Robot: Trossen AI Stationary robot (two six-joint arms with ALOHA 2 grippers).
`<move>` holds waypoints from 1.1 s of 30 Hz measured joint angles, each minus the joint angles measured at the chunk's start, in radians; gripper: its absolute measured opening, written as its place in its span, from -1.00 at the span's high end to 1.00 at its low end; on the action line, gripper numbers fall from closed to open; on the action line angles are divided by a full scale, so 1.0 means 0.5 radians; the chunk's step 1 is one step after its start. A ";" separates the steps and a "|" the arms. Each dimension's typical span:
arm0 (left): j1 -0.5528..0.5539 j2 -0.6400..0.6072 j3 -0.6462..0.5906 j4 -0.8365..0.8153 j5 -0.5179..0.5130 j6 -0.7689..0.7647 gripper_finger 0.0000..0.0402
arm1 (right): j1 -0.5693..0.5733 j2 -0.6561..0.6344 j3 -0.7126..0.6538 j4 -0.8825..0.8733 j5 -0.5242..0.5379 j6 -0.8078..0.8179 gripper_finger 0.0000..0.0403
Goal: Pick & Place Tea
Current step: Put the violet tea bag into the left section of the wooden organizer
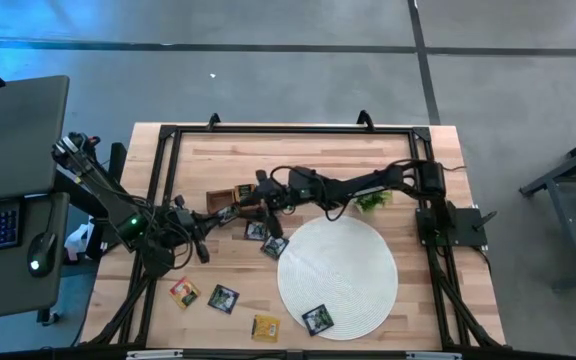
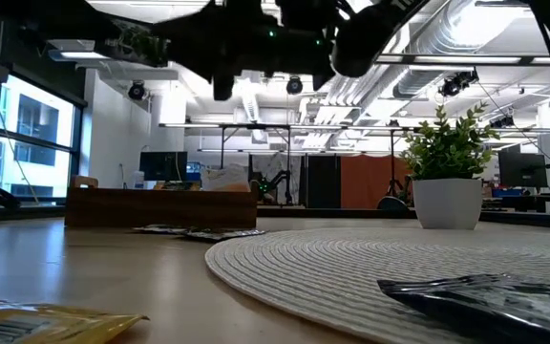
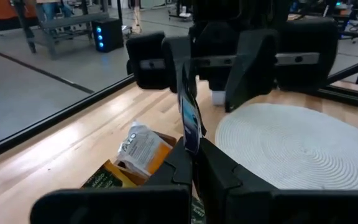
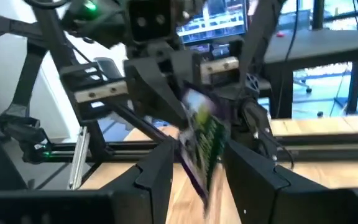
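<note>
Left wrist view: the left tool (image 3: 191, 158) is pinched shut on a tea packet (image 3: 190, 121), edge-up over the surface beside the tray (image 1: 230, 195). The right tool (image 4: 194, 165) brackets it, not yet pinching. It looks thin, light, slippery; grip the flat faces.

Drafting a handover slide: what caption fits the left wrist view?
Left gripper pinches a tea packet upright as the right gripper faces it above the wooden tray.

high: overhead, straight down, whole table (image 1: 218, 160) | low: tabletop level, facing room | wrists: close, facing each other | shared by all but right wrist: round mat (image 1: 338, 275)
</note>
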 joint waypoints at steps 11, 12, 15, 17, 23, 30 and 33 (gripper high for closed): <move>0.000 -0.002 0.000 0.001 0.034 0.000 1.00 | 0.005 0.000 0.027 -0.100 0.016 -0.078 0.96; 0.001 -0.002 0.000 -0.004 0.047 0.000 1.00 | 0.005 0.000 0.027 -0.108 0.023 -0.090 0.95; 0.001 -0.002 0.000 -0.025 0.132 0.036 0.96 | 0.007 0.000 0.026 -0.130 0.061 -0.089 0.93; 0.002 -0.002 0.001 -0.022 0.202 0.107 0.88 | 0.008 0.000 0.026 -0.163 0.060 -0.119 0.98; 0.002 -0.002 0.001 -0.019 0.246 0.123 0.53 | 0.025 0.000 0.026 -0.423 0.083 -0.185 0.99; 0.028 -0.014 0.001 -0.073 0.261 0.104 0.21 | 0.082 0.000 0.026 -0.560 0.115 -0.319 0.99; 0.171 -0.058 0.002 -0.056 0.447 0.081 0.17 | 0.094 0.000 0.026 -0.557 0.103 -0.369 0.99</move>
